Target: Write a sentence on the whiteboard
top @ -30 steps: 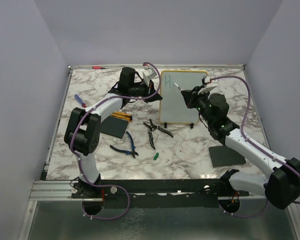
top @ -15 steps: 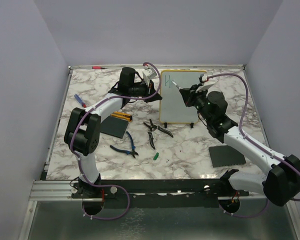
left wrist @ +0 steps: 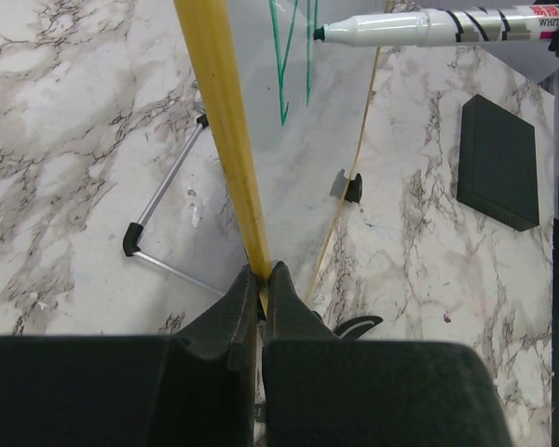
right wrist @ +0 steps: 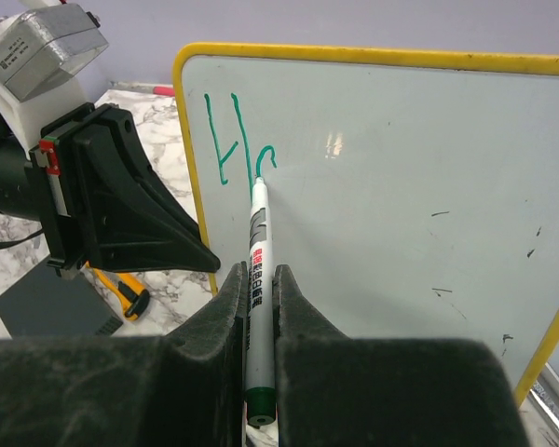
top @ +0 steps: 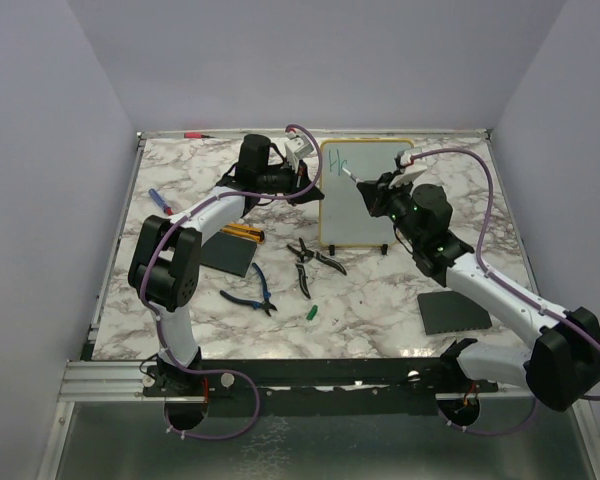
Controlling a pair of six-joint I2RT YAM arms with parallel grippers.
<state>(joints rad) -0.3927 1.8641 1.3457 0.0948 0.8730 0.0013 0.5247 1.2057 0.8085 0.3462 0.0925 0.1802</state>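
Observation:
The whiteboard (top: 365, 205) stands upright at the back middle of the table, its yellow rim (left wrist: 219, 121) pinched at the left edge by my left gripper (left wrist: 263, 275), which is shut on it. The sentence (right wrist: 238, 140) is only a teal "H" and a short curved stroke in the board's top left corner. My right gripper (right wrist: 258, 270) is shut on a white marker (right wrist: 258, 237) with a green tip. The tip touches the board just below the curved stroke. From the left wrist view the marker (left wrist: 429, 26) comes in from the right.
On the marble table lie blue-handled pliers (top: 250, 295), black cutters (top: 315, 260), a green cap (top: 311, 312), a yellow utility knife (top: 245, 232) and a blue pen (top: 160, 200). Dark grey pads sit at the right (top: 452, 312) and left (top: 225, 255).
The right gripper moved the marker a little right of the "H" and a new short curved stroke has appeared on the board. The left arm has stayed still.

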